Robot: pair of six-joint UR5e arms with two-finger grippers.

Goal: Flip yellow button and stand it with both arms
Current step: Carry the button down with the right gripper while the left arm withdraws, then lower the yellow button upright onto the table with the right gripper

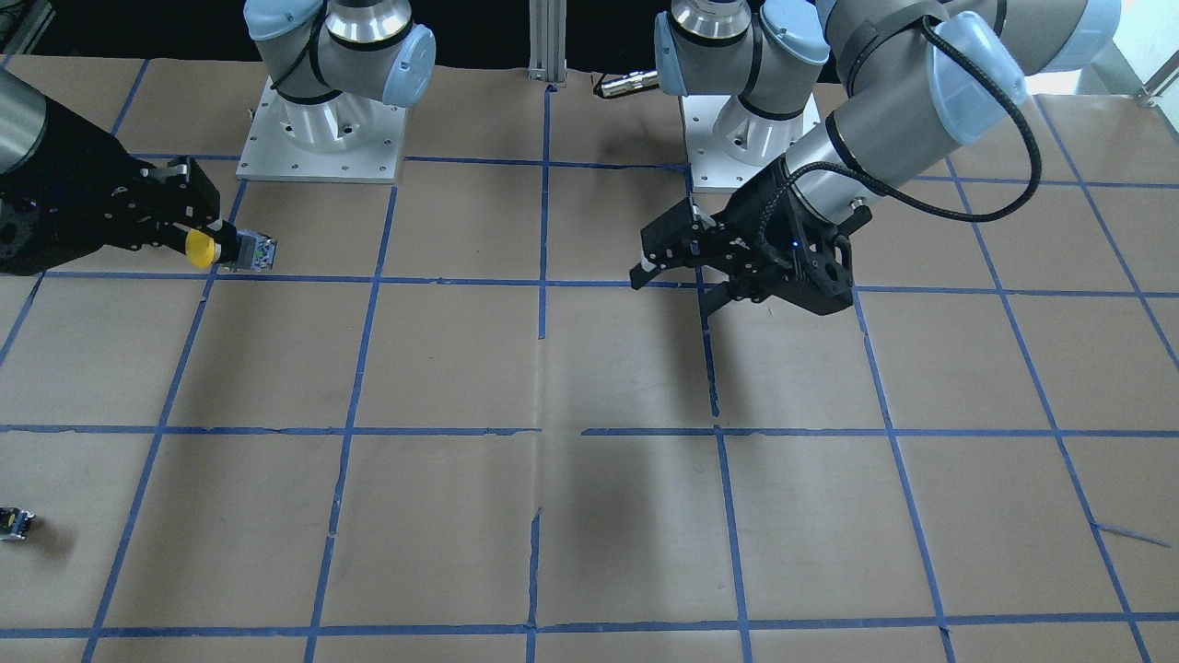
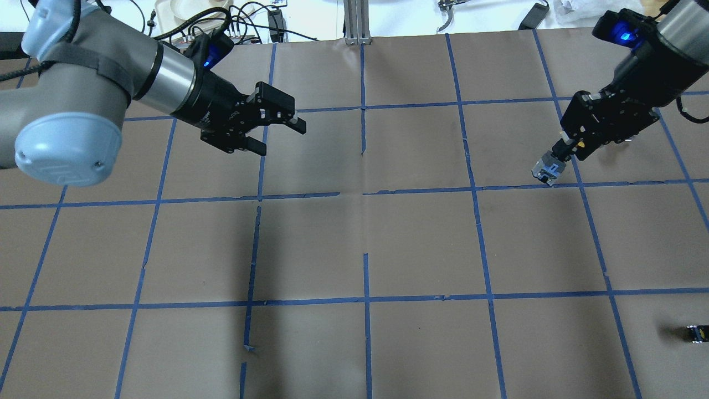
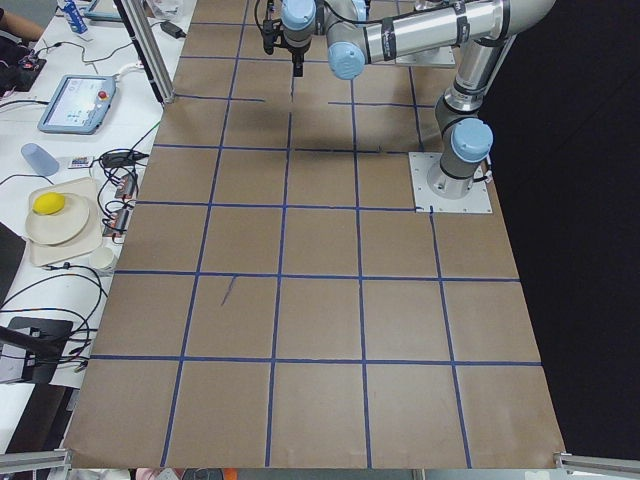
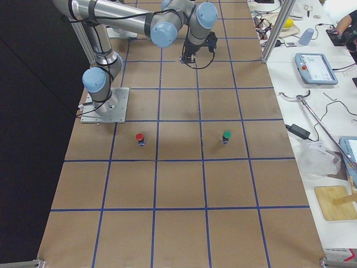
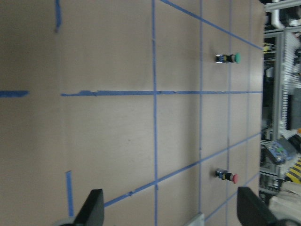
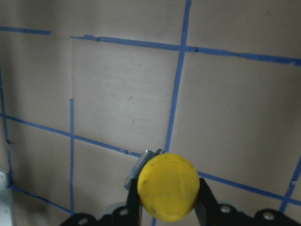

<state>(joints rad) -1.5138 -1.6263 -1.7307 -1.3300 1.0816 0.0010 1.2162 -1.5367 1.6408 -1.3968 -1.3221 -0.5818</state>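
**Setting down of yellow button seems the step in hand**

The right gripper is clenched on the yellow button close to its cap. It holds the button above the desk, on the robot's right side. The button lies about horizontal, with the cap at the fingers and the grey body pointing out toward the middle of the desk. The left gripper hangs well apart on the other side, with jaws spread and nothing between them.

I judge that the button must now be set down on the desk by the right gripper. To do this well, both arms should meet over the middle. The left gripper should close on the free body, across its flat sides, and not on the round cap, which may slip. The right gripper should let go only when the button rests on the desk.

The right wrist view shows the cap squeezed between both fingers. The overhead view hides the cap almost fully and shows mainly the body. Only the left wrist view looks between the left fingers, and it also shows a green button and a red button far off on the desk. The front-facing view shows only the dark body of the green button at the picture's left edge, with its cap out of view.
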